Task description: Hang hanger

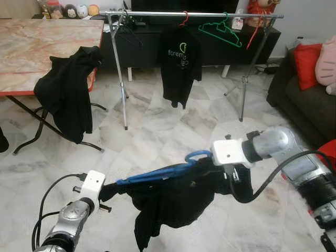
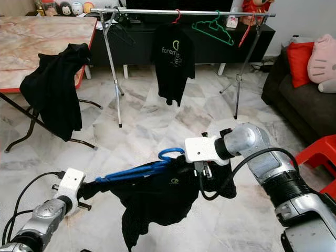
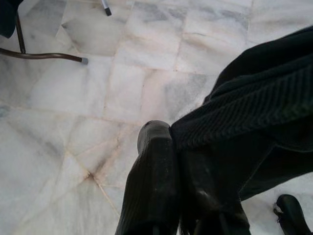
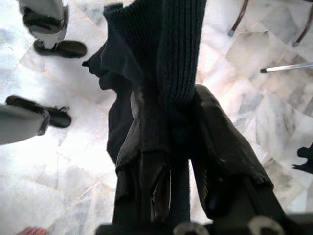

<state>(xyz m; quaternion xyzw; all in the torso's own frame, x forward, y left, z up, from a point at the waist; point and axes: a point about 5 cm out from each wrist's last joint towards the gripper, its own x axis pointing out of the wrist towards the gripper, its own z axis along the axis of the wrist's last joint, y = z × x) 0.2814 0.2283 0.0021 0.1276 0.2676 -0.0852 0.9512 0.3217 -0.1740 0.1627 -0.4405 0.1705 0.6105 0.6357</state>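
A blue hanger [image 1: 157, 174] carries a black shirt [image 1: 173, 202], held low over the floor between my two arms. My left gripper [image 1: 107, 191] is shut on the shirt's ribbed edge [image 3: 234, 112] at the hanger's left end. My right gripper [image 1: 227, 172] is shut on the ribbed collar [image 4: 178, 63] just right of the blue hook [image 2: 170, 154], its fingers [image 4: 146, 132] half buried in cloth. The clothes rack's rail [image 1: 199, 14] runs across the back of the room. On it hang a black printed T-shirt [image 1: 180, 65] and an empty green hanger [image 1: 220, 29].
A marble-topped folding table [image 1: 31, 47] stands at the left with a black garment [image 1: 68, 92] draped over its corner. A dark sofa [image 1: 304, 100] with a red cushion is at the right, a red stool [image 2: 320, 152] near my right arm. Marble floor lies between me and the rack.
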